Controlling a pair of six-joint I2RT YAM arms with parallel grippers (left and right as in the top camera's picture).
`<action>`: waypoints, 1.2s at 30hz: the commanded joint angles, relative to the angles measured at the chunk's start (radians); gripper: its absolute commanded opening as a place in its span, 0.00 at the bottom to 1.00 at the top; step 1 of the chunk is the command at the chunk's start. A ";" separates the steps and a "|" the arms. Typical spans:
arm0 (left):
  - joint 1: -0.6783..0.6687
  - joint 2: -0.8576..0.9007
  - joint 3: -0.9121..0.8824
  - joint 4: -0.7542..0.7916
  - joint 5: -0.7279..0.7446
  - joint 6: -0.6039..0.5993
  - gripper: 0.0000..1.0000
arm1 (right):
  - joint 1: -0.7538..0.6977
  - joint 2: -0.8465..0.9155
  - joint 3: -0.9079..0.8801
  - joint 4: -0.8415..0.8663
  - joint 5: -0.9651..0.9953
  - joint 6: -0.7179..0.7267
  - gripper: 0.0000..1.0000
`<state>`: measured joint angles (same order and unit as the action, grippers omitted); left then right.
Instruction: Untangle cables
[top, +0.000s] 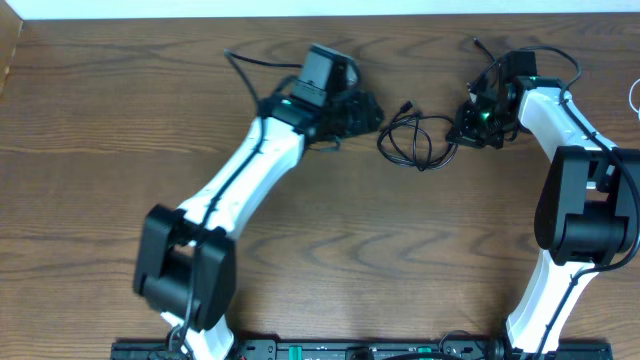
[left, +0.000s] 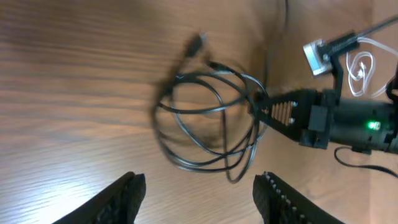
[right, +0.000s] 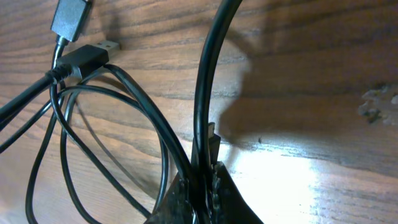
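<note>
Pulling slowly and gently is the best way here, I think, so the loops slip apart and do not get tight. The black cables (top: 410, 138) lie in a loose round bunch on the table (top: 100, 150), between the two arms. The right pincer (top: 466, 120) is closed on one strand at the right edge of the bunch. The left pincer (left: 199, 186) is open and empty, near the bunch. It should pick a different loop, close to a plug (right: 73, 15). No box or bowl can be seen.
</note>
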<state>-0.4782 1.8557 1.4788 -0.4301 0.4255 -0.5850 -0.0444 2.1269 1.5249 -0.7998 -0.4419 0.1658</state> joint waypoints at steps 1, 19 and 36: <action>-0.051 0.064 0.011 0.068 0.069 -0.113 0.64 | 0.000 -0.035 0.001 -0.005 -0.024 -0.018 0.04; -0.181 0.271 0.011 0.239 -0.001 -0.175 0.25 | 0.018 -0.034 0.001 -0.001 -0.021 -0.018 0.09; -0.079 -0.167 0.012 -0.048 -0.257 -0.036 0.07 | 0.038 -0.034 -0.001 -0.003 0.163 0.058 0.21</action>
<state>-0.5716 1.7935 1.4776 -0.4484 0.2123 -0.6510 -0.0082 2.1265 1.5249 -0.8089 -0.3023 0.2054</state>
